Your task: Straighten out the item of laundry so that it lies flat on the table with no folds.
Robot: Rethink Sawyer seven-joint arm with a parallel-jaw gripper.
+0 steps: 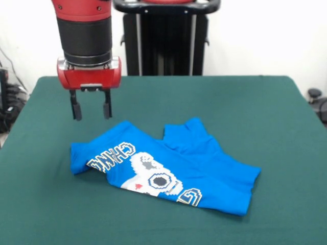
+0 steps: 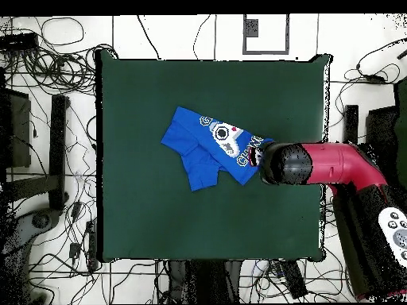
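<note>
One end effector point(image 1: 92, 110) open and empty above one rumpled blue T-shirt point(image 1: 168, 168), one green table point(image 1: 265, 112).

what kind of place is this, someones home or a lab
Most likely a robotics lab, not a home. A red and black robot arm with an open gripper hangs over a blue T-shirt on a green-covered table, and loose cables sprawl across the floor around it.
</note>
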